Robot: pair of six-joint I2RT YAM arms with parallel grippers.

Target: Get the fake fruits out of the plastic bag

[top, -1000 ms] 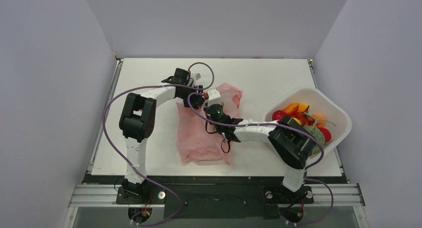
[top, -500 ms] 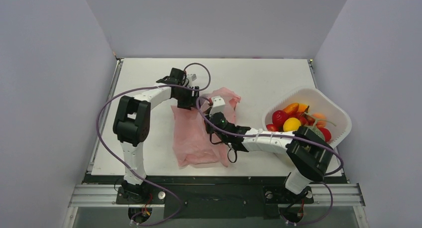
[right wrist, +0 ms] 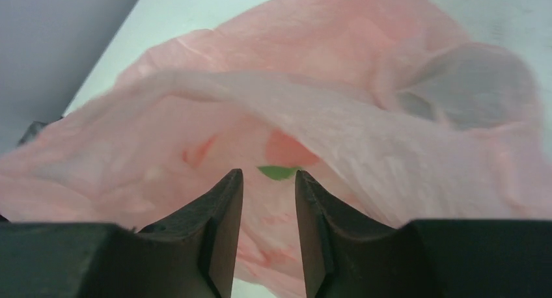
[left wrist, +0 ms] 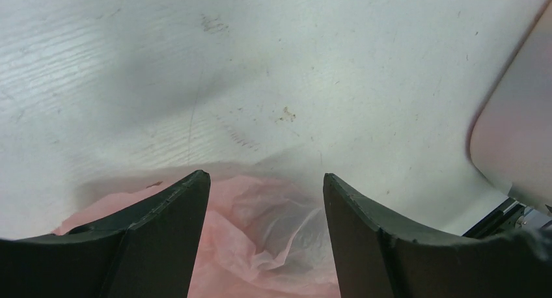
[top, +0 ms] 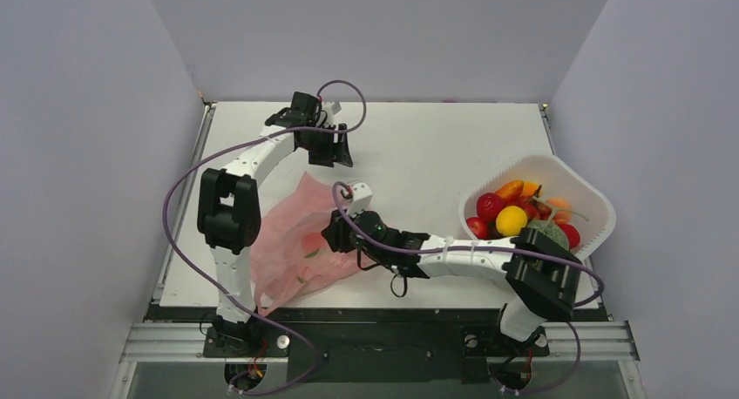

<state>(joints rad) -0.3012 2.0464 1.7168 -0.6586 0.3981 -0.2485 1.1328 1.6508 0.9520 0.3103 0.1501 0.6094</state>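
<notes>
Pink plastic bag (top: 288, 240) lies crumpled before right end effector (right wrist: 267, 177).

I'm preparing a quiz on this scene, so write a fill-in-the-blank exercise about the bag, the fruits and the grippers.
The right gripper faces a ___ bag. The loose fruits sit in a white ___. The left gripper has its jaws ___. Missing words: pink; basket; open.

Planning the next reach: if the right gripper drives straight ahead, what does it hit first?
The right gripper would likely meet the plastic bag first; a red-and-green fruit shape shows there too, depth unclear.
</notes>
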